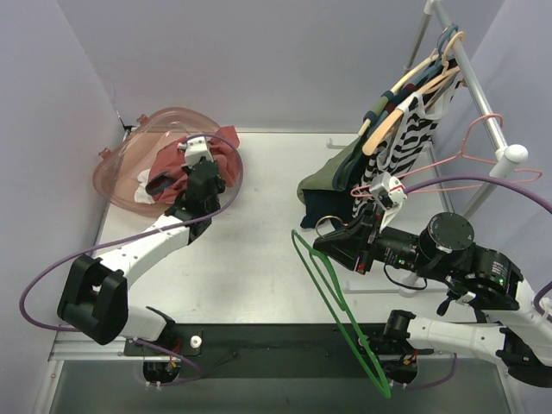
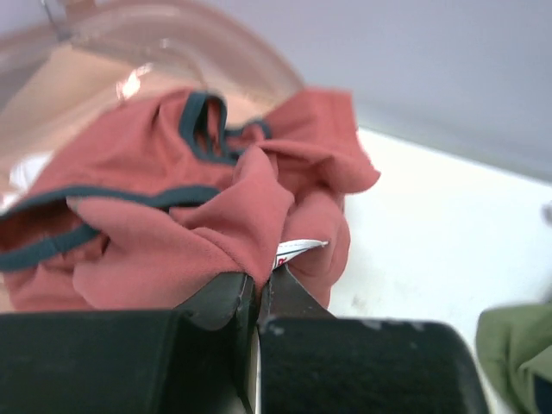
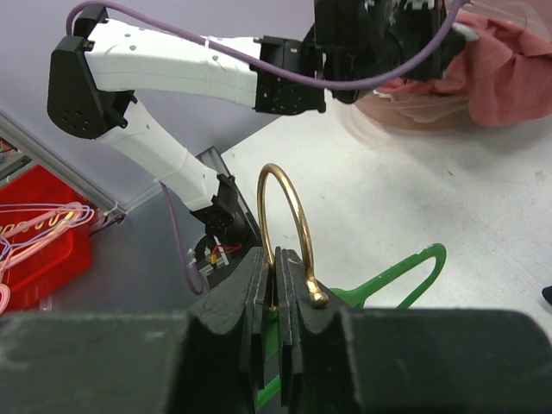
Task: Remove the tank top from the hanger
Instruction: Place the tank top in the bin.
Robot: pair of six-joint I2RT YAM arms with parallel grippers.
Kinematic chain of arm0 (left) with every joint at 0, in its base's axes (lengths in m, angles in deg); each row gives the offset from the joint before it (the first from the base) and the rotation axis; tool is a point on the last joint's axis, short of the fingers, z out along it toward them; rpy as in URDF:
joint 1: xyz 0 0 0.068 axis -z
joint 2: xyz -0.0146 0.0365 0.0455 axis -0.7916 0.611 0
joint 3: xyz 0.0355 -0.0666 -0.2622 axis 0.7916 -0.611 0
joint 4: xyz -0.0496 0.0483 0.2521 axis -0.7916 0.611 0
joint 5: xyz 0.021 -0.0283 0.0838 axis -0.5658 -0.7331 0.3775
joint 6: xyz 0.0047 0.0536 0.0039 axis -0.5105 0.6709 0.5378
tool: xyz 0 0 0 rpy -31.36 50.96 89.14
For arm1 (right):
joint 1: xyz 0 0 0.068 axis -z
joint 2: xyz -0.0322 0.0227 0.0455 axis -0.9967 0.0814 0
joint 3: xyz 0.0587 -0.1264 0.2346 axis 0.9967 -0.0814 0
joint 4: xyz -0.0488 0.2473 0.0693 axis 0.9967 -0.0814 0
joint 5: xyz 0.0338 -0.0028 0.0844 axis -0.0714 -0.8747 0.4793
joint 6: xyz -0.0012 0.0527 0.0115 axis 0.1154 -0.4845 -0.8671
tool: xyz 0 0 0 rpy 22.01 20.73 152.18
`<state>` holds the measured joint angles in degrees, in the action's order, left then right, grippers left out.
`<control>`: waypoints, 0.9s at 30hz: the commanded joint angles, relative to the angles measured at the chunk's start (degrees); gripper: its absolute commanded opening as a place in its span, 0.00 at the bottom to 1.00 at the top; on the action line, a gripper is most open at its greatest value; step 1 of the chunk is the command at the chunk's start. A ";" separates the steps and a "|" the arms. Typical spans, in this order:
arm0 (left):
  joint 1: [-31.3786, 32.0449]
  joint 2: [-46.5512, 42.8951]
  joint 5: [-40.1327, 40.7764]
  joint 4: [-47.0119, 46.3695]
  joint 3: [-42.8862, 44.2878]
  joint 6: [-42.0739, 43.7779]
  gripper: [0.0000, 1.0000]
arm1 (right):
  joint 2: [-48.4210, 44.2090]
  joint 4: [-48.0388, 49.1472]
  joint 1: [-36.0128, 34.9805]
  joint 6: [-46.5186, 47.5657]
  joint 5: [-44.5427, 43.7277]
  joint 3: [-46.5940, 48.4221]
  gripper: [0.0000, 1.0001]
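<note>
**A:** Pinching a fold of the red tank top [image 2: 216, 203], is it? Where does the cloth sit against the left gripper [image 2: 257, 289]?

**B:** Right at its fingertips. The two black fingers are pressed nearly together with the red fabric caught between them, just beside a small white label. The rest of the garment is heaped ahead of the claw, its dark teal trim looping across the top.

**A:** And what is the heap lying in?

**B:** The pink see-through basket [image 1: 129, 142] at the far left of the table [image 1: 259, 267]. Most of the cloth is inside it, and one fold spills over the rim on the table side.

**A:** The right gripper [image 3: 276, 280]?

**B:** Narrow, clamped on the gold hook [image 3: 291, 203] of the green hanger [image 1: 332, 297]. The hook curves up out of the fingers, and the frame slants down toward the arm bases. Hanger and tank top are well apart, on opposite sides of the table.

**A:** Anything else nearby?

**B:** A clothes rack [image 1: 483, 103] at the far right carries a black-and-white striped garment [image 1: 405, 147] and pink hangers [image 1: 483, 138]. An olive garment [image 1: 332, 172] hangs on it too.
</note>
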<state>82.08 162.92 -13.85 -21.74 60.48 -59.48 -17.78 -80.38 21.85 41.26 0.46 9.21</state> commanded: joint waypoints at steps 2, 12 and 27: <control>-3.88 -0.84 -3.01 -0.18 9.13 4.37 0.00 | 0.10 4.40 -0.50 0.00 -0.20 2.05 0.00; -20.14 4.60 -6.63 7.55 20.12 5.68 0.00 | 1.76 3.44 -0.50 -0.09 -0.82 4.16 0.00; -36.76 16.12 4.08 24.42 26.80 -3.71 0.00 | 4.49 3.17 -0.50 -0.71 -1.61 6.36 0.00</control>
<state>46.80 177.54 -15.16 -2.83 83.36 -59.50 -13.97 -80.49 21.85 41.04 -0.52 12.62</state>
